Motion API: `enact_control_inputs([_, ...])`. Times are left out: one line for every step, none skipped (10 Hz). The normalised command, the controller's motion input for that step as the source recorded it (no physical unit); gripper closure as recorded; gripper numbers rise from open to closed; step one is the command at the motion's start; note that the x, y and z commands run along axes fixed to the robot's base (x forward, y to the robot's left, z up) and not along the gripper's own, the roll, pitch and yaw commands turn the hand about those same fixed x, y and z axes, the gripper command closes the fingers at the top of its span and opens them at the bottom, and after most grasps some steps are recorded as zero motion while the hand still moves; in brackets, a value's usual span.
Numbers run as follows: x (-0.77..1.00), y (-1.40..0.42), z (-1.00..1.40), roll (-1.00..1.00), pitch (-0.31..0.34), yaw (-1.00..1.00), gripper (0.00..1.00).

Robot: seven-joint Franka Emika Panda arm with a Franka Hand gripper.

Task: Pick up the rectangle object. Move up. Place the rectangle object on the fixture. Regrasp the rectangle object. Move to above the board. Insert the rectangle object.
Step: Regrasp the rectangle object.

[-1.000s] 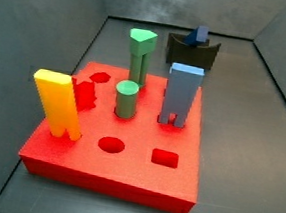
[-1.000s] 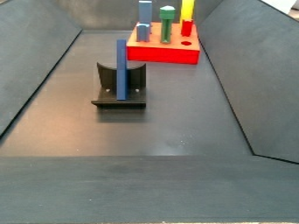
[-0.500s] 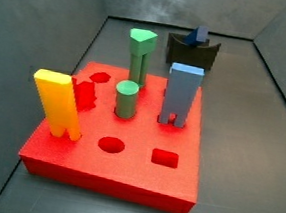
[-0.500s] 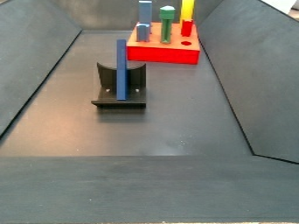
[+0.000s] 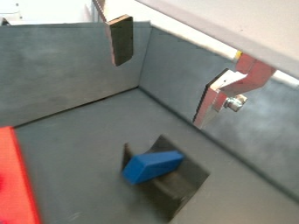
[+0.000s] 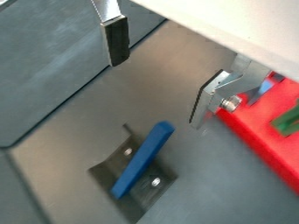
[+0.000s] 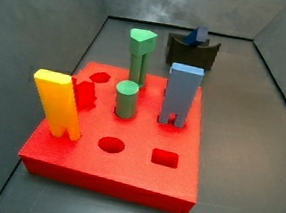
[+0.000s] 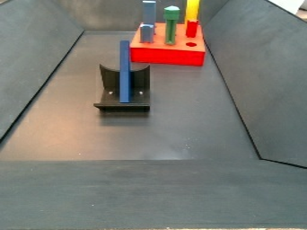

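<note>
Blue bar (image 8: 124,71) leaning in fixture (image 8: 124,93), frame centre-left. Gripper (image 6: 163,74) above it, fingers (image 6: 114,39) wide apart, empty.

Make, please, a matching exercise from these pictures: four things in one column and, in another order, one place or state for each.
Things
1. bar
2. gripper
3. yellow piece
4. board

Places or states
A. standing in a corner of the board
B. open above the bar, holding nothing
C. lying on the floor, with round and square holes
D. leaning in the fixture

Pairs: 1-D, 2-B, 3-A, 4-C
</note>
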Motion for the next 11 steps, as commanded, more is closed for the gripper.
enact_control_inputs([0.03,-0.03,0.00,1.00,0.010,0.05,0.00])
enact_control_inputs([0.04,-0.03,0.00,1.00,0.020,0.05,0.00])
enact_control_inputs([0.05,-0.03,0.00,1.00,0.034,0.05,0.00])
enact_control_inputs([0.07,-0.03,0.00,1.00,0.057,0.06,0.00])
enact_control_inputs([0.08,-0.04,0.00,1.00,0.081,0.07,0.00])
enact_control_inputs([0.09,-0.04,0.00,1.00,0.106,0.08,0.00])
enact_control_inputs([0.09,-0.04,-0.01,1.00,0.133,0.10,0.00])
enact_control_inputs([0.09,-0.05,0.00,0.89,0.146,0.13,0.00])
enact_control_inputs([0.10,-0.05,-0.01,0.69,0.145,0.14,0.00])
enact_control_inputs([0.10,-0.05,-0.01,0.37,0.124,0.16,0.00])
enact_control_inputs([0.09,-0.04,0.00,0.28,0.110,0.17,0.00])
